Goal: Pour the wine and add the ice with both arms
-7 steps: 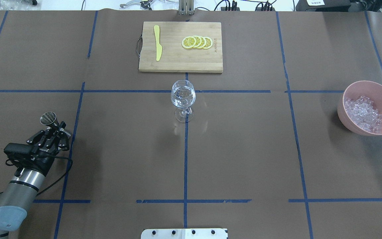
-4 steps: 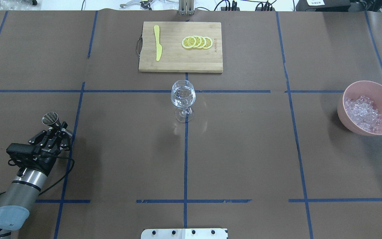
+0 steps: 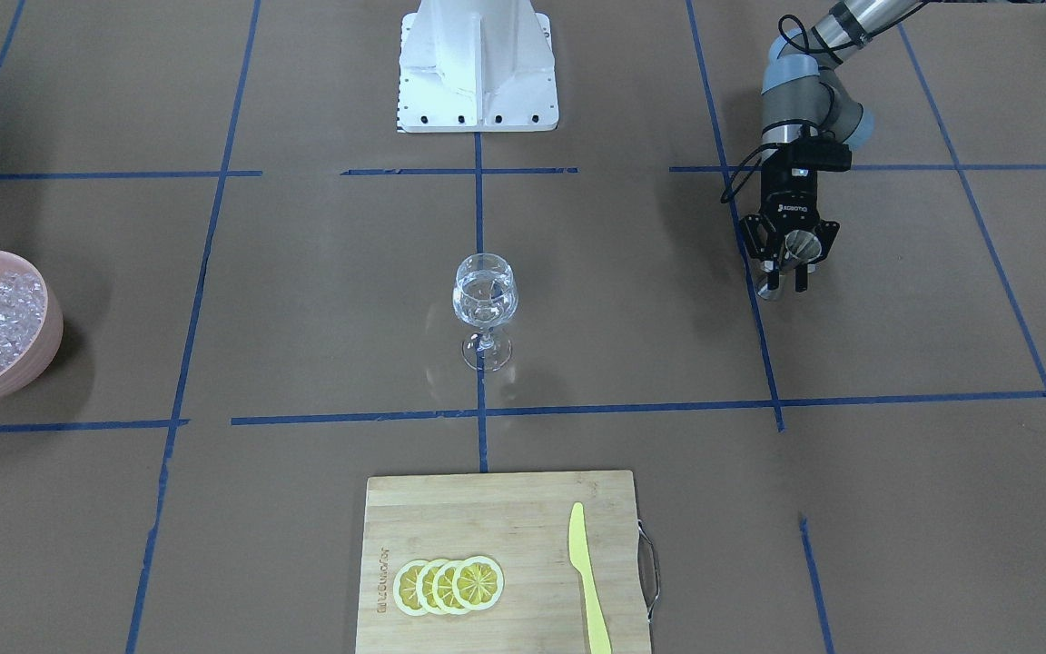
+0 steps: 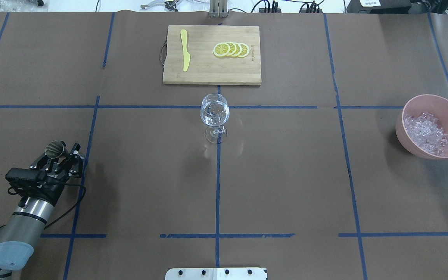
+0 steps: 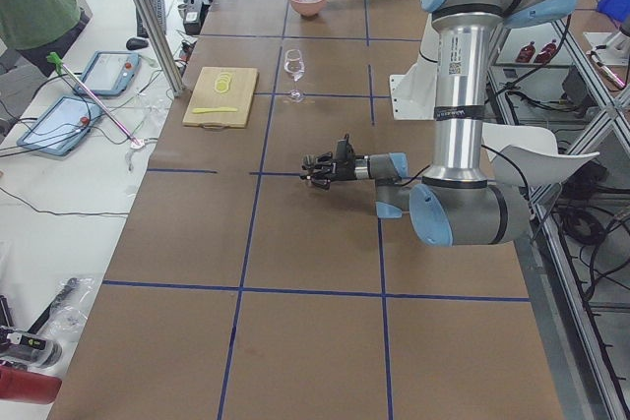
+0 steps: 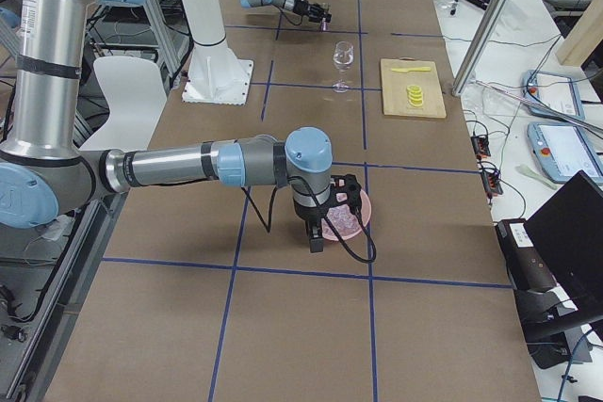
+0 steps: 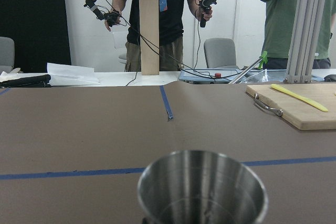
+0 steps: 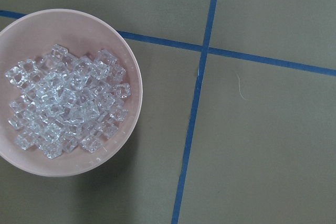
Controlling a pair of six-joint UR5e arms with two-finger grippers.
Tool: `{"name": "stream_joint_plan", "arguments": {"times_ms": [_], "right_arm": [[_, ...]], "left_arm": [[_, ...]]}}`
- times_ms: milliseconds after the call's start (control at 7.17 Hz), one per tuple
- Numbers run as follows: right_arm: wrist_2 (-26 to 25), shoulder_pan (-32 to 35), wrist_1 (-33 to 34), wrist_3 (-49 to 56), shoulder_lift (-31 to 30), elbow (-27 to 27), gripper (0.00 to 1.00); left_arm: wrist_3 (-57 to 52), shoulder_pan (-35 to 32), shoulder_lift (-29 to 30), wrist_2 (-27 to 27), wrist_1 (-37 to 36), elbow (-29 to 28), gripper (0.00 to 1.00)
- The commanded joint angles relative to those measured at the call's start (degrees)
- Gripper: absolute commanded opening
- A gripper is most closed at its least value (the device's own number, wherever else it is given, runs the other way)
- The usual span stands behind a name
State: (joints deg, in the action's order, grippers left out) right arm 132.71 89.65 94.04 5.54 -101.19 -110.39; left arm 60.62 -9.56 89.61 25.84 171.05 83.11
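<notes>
My left gripper (image 4: 60, 151) is opening around a small steel measuring cup (image 4: 54, 148) low over the table's left side. The left wrist view shows the cup's (image 7: 202, 187) open mouth facing up. The clear wine glass (image 4: 215, 112) stands upright at the table's middle, far from both arms. The ice (image 4: 426, 131) lies heaped in a pink bowl (image 4: 438, 98) at the right edge. Only the exterior right view shows my right gripper (image 6: 328, 214), which hangs over that bowl; it is wide open. Its wrist camera looks straight down on the ice (image 8: 68, 100).
A wooden cutting board (image 4: 208, 74) at the far middle carries lemon slices (image 4: 231, 49) and a yellow knife (image 4: 185, 50). The white pedestal (image 3: 478, 64) stands at the robot's edge. People stand beyond the table's far side in the left wrist view.
The left gripper has opened slightly around the steel cup.
</notes>
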Motion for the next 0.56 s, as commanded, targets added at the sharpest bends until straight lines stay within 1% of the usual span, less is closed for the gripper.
{"name": "stream_joint_plan", "arguments": {"times_ms": [0, 140, 279, 419], "right_arm": [[0.00, 0.00, 0.00, 0.09, -0.15, 0.00, 1.00], [0.00, 0.00, 0.00, 0.09, -0.15, 0.00, 1.00], [0.00, 0.00, 0.00, 0.09, -0.15, 0.00, 1.00], [0.00, 0.00, 0.00, 0.09, -0.15, 0.00, 1.00]], "left_arm": [[0.02, 0.51, -0.05, -0.88, 0.07, 0.12, 0.65], [0.02, 0.51, -0.05, -0.88, 0.16, 0.30, 0.70], [-0.07, 0.51, -0.14, -0.80, 0.33, 0.82, 0.89], [-0.07, 0.42, -0.40, -0.88, 0.51, 1.96, 1.00]]}}
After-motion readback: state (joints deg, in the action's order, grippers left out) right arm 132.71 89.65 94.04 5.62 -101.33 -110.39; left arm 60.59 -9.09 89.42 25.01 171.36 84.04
